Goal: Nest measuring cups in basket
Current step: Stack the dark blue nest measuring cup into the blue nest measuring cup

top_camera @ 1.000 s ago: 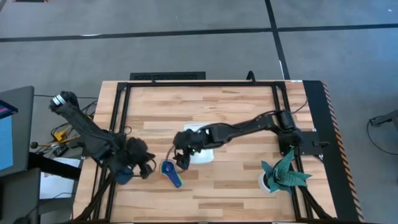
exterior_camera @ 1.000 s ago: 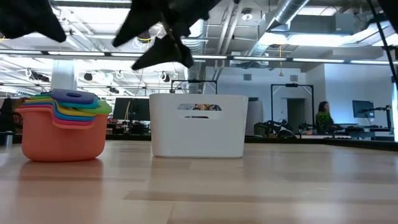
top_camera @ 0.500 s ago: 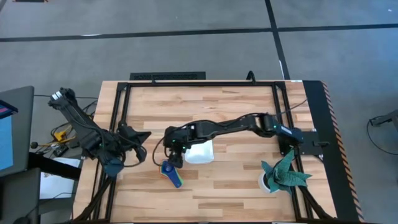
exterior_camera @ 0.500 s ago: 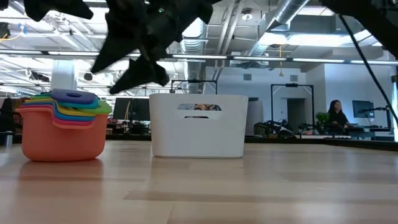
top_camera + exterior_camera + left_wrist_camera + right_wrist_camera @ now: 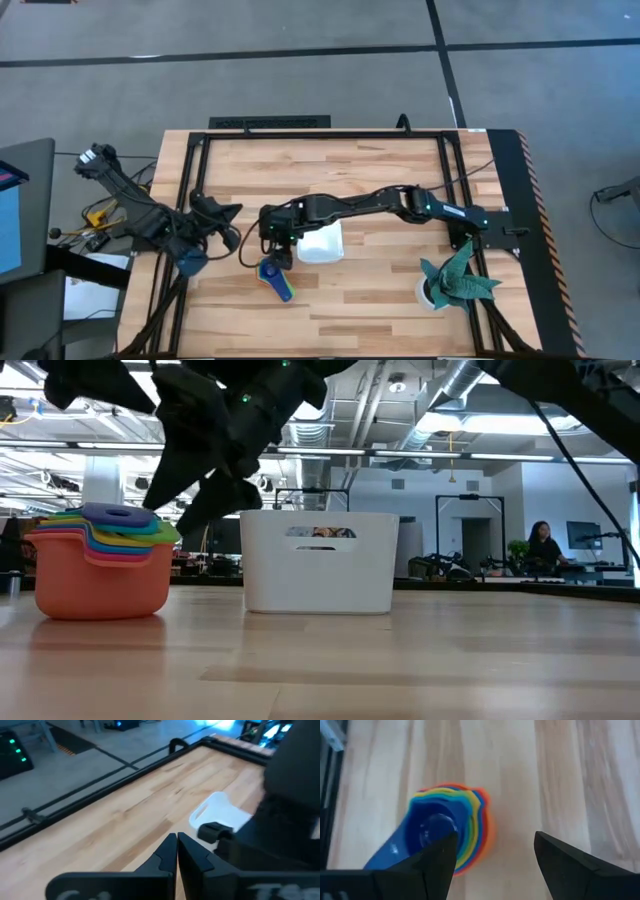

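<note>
Table (image 5: 380,300): right arm reaches across from 3 o'clock toward centre. Left arm waits at the 9 o'clock edge. Basket (image 5: 322,243) sits near centre, empty as far as the low view shows. Cups (image 5: 274,278), nested in 1 stack, stand on the table at 7 o'clock of the basket, apart from it. Right gripper (image 5: 495,865) hangs above the stack, fingers spread wide, holding nothing. Left gripper (image 5: 177,851): fingers pressed together, empty.

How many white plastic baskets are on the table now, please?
1. The small white rectangular plastic basket stands near the table's middle, beside the stack of coloured plastic measuring cups, with the right claw above that stack. No other basket is visible.
</note>
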Tool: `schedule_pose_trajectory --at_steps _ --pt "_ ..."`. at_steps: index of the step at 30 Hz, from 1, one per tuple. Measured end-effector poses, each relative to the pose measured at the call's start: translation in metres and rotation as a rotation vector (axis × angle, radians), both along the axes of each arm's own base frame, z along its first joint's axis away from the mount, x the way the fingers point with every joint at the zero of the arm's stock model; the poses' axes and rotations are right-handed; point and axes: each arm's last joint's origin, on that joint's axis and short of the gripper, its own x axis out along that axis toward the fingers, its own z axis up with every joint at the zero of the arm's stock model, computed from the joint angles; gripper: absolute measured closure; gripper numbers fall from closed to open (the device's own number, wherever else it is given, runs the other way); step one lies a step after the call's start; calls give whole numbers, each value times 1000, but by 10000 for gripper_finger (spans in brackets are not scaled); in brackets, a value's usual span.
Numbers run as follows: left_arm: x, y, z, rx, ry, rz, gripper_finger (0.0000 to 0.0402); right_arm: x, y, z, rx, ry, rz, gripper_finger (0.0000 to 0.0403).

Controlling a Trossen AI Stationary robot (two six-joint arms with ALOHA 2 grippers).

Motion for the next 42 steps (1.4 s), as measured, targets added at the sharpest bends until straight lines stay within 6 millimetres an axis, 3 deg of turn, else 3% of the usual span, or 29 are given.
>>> schedule_pose_trajectory --at_steps 5,12,15,21,42 --pt "2 5 -3 -29 19 23 401 1 3 3 1 -28 40 101" --pt "3 5 -3 -33 17 28 401 3 0 4 22 -41 5 27" --pt "3 5 -3 -35 16 28 401 7 -5 -5 39 -39 -25 7" --pt "3 5 -3 -35 15 28 401 11 -9 -19 68 -17 -36 24" --pt "3 5 -3 -33 18 26 401 10 6 -20 146 -11 43 29"
